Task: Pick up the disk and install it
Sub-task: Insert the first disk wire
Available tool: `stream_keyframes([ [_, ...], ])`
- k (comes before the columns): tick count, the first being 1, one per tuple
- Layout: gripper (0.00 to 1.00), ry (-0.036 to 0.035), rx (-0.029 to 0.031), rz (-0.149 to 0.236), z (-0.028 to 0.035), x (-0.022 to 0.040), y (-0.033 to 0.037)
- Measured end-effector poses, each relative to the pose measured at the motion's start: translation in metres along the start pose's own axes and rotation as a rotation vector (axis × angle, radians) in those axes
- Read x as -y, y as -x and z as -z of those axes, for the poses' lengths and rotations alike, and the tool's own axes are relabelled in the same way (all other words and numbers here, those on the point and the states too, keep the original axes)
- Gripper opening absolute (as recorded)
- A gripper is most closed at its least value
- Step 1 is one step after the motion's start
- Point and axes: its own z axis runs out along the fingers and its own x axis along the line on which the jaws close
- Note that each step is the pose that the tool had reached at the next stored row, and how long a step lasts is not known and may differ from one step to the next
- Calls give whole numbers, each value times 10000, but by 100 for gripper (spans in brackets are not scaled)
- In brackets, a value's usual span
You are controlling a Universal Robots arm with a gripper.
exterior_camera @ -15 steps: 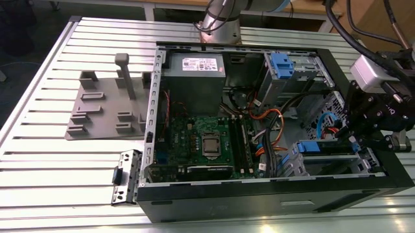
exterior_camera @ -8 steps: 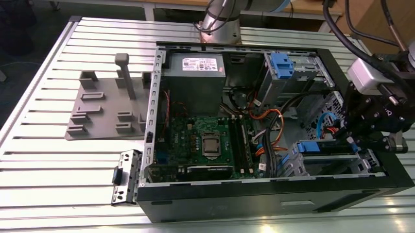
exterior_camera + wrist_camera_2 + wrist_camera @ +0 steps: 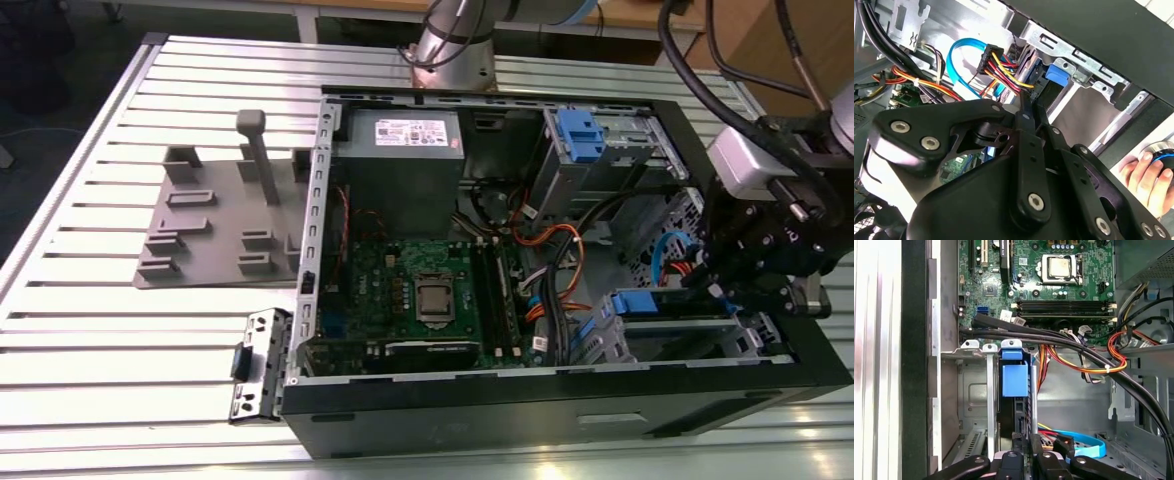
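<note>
Inside an open computer case [image 3: 747,385] lying on a slatted metal counter [image 3: 107,300], the black tool [image 3: 763,272] reaches down at the exterior view's right, over the drive bay near the case's front corner. The disk [image 3: 1015,390] stands on edge in that bay, slotted between grey metal rails, its blue carrier tab facing up in the first wrist view. The tool's fingers [image 3: 1015,440] sit narrowly together at the disk's near edge, but whether they pinch it or merely touch it I cannot tell. Orange, yellow and black cables [image 3: 1094,360] run just beside the bay, and a blue cable [image 3: 961,62] loops behind the tool in the second wrist view. A green motherboard [image 3: 420,290] fills the case's middle, with a grey power supply [image 3: 400,165] beyond it. A grey plastic fixture [image 3: 220,215] rests on the counter at the exterior view's left. A person's hand [image 3: 1146,177] shows at the case's outer edge.
</note>
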Motion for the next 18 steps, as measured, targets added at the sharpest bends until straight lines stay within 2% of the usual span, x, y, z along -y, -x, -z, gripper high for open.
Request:
stream_keyframes([
  [12,17,1,2,0,-23,-5,-1],
  [14,18,0,4,0,-24,-4,-1],
  [15,24,0,2,0,-24,-4,-1],
  [18,24,0,0,0,-23,-4,-1],
])
